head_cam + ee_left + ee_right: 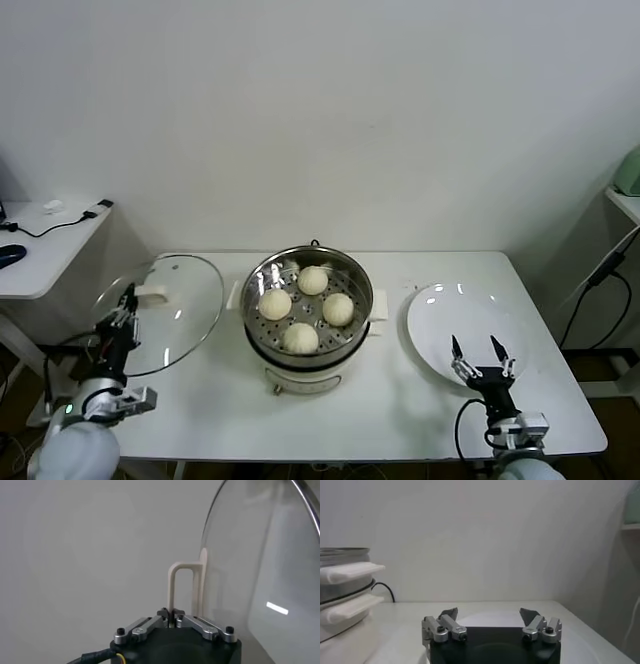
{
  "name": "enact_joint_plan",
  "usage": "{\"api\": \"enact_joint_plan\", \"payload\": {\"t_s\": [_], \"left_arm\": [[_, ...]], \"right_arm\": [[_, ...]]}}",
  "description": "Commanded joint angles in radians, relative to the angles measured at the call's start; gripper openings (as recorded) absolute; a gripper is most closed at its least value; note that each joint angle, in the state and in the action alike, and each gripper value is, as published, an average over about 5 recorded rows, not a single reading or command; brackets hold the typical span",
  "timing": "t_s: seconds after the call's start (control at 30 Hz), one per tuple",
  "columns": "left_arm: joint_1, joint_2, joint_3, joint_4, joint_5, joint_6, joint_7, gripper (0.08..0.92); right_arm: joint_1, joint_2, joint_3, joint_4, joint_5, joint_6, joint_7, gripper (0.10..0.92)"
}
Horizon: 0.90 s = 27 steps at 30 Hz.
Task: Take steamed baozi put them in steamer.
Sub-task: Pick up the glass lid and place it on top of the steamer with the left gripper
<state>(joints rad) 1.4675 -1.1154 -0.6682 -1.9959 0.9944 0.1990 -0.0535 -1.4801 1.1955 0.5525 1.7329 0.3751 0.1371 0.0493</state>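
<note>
Your left gripper [172, 616] is clamped on the white handle [186, 587] of the glass lid [165, 310], at the table's left. Centre — all four steamed baozi [307, 307] already sit in the steamer [308, 345]; only covering seems left. Right, the white plate [440, 325] is bare — your right gripper [481, 355] hovers over it, spread wide, holding nothing.
</note>
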Motion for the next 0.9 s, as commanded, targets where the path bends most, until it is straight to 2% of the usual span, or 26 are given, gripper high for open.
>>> {"api": "enact_joint_plan", "payload": {"t_s": [0.03, 0.2, 0.37, 0.57, 0.9], "left_arm": [[-0.153, 0.005, 0.32, -0.227, 0.236, 0.298, 0.237, 0.138], [-0.244, -0.074, 0.506, -0.212, 0.312, 0.421, 0.322, 0.138], [-0.301, -0.206, 0.635, -0.172, 0.399, 0.486, 0.363, 0.138], [-0.335, -0.321, 0.719, -0.093, 0.486, 0.482, 0.343, 0.138], [-0.356, -0.409, 0.773, 0.048, 0.565, 0.469, 0.282, 0.138]], "right_arm": [[-0.002, -0.001, 0.018, -0.021, -0.016, 0.007, -0.018, 0.823], [-0.013, -0.003, 0.023, -0.035, -0.014, 0.025, -0.034, 0.823], [-0.019, -0.003, 0.026, -0.054, -0.009, 0.043, -0.043, 0.823], [-0.023, 0.001, 0.026, -0.063, -0.007, 0.061, -0.046, 0.822], [-0.027, 0.027, 0.051, -0.074, -0.008, 0.087, -0.052, 0.822]]}}
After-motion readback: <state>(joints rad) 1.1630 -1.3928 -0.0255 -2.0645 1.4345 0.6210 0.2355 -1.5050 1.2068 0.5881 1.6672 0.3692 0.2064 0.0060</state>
